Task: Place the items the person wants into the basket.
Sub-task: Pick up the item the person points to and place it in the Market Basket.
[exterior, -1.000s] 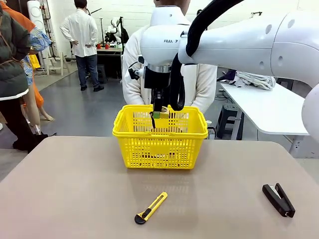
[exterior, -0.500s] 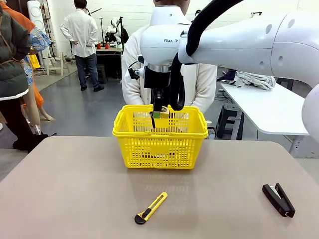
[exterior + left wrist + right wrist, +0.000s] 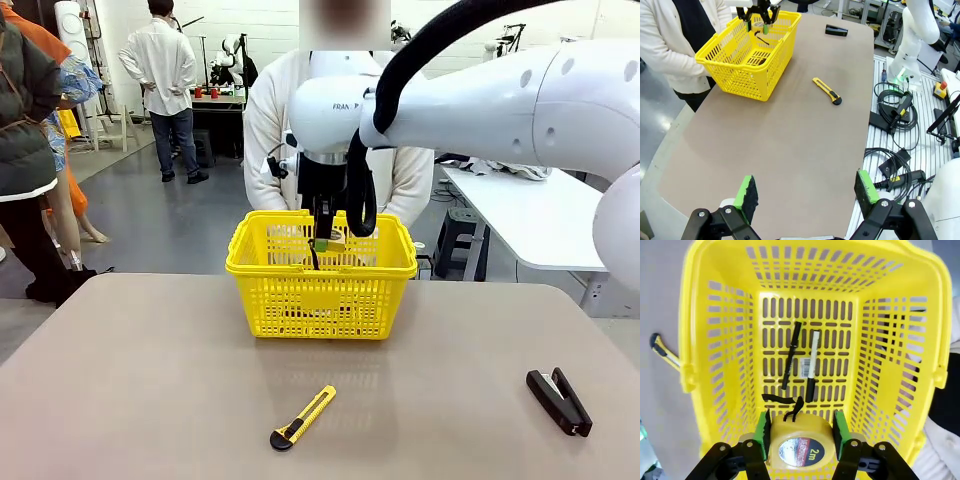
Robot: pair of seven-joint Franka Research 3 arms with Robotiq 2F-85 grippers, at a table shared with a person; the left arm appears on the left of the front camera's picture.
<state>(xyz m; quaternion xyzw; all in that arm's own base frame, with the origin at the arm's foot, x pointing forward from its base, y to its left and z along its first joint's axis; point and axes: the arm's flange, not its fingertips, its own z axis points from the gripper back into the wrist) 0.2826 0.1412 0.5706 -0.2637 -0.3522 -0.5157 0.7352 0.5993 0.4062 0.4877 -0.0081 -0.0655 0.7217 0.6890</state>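
Nearest, along the robot's edge of the grey-brown table (image 3: 150,400), the left gripper (image 3: 807,192) is hanging with its green-padded fingers (image 3: 746,191) spread wide and nothing between them. Just beyond, a yellow-and-black utility knife (image 3: 303,417) is lying on the tabletop, and a black stapler (image 3: 559,401) is sitting well apart from it toward the right edge. Farther across, the yellow plastic shopping basket with lattice sides (image 3: 320,290) is standing upright near the far edge. Above its opening, the right gripper (image 3: 801,429) is pointing down, its green pads pressing both sides of the small round yellow-and-black tape measure (image 3: 800,445), which it is gripping with a black strap dangling below. Down on the basket floor, the slim black pen (image 3: 791,355) and the white marker with a black cap (image 3: 811,365) are lying side by side, close together, though whether they touch is unclear. Just behind the basket, the person in a white button cardigan over a black top (image 3: 275,130) is standing at the table's far side.
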